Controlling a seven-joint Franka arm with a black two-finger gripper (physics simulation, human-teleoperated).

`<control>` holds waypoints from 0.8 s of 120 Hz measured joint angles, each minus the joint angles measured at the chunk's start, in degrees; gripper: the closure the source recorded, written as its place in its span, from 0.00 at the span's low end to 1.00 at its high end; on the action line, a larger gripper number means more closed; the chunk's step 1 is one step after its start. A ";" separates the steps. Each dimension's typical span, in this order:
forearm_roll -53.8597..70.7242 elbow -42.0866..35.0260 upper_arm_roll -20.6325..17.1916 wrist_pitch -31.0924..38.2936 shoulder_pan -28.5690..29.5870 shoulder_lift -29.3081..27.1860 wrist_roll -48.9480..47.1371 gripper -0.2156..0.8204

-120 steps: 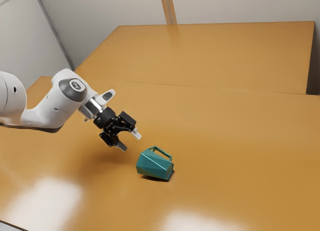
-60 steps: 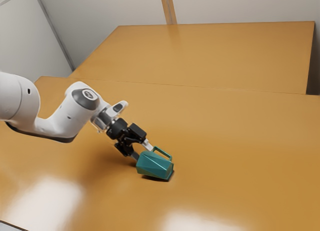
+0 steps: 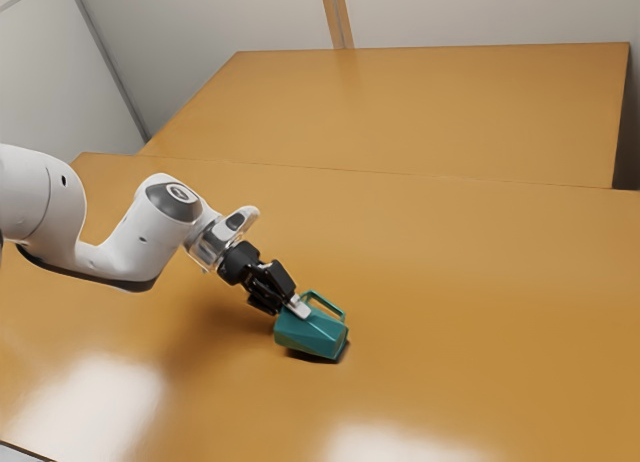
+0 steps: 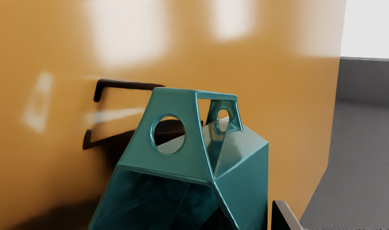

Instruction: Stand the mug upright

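Observation:
In the exterior view my gripper (image 3: 285, 307) is at the mouth end of the teal mug (image 3: 315, 337), its fingers drawn together on the mug's wall near the rim. The mug lies on its side, mouth facing the arm and handle upward. In the wrist view the mug (image 4: 245, 191) shows its dark open mouth and its handle with a round hole. My gripper (image 4: 253, 223) has one pale-edged finger outside the wall, while a dark part, seemingly the other finger, is just inside the mouth. The exact contact is partly hidden.
The mug rests on a glossy orange-brown table (image 3: 480, 312). A second tabletop (image 3: 420, 112) adjoins it at the back, with pale walls behind. Beyond the table's edge, the wrist view has a grey floor (image 4: 363, 153).
My gripper has moved down and toward the exterior view's right to the mug, and its fingers have closed from wide apart onto the wall. The mug has shifted very slightly.

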 joint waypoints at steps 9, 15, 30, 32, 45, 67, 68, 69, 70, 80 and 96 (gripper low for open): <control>0.01 0.24 0.00 -0.26 -0.04 -0.07 0.96 0.87; 0.02 0.34 -0.03 -0.33 -0.12 -0.12 1.65 0.89; 0.04 0.46 -0.54 -0.15 -0.28 -0.45 3.21 0.93; 0.06 0.48 -0.61 -0.08 -0.28 -0.48 3.39 0.93; 0.82 0.48 -1.50 1.16 -0.24 -2.64 4.37 0.94; 11.61 0.71 -5.37 5.99 -0.08 -8.79 3.70 0.95; 12.45 0.74 -5.63 6.26 -0.02 -9.05 3.53 0.95; 13.29 0.76 -5.90 6.52 0.06 -9.31 3.36 0.95; 14.23 0.78 -6.17 6.80 0.14 -9.58 3.16 0.95; 23.65 1.56 -7.11 9.16 -0.92 -11.17 0.83 0.96; 35.40 1.98 -8.29 12.41 -1.93 -12.23 -3.64 0.96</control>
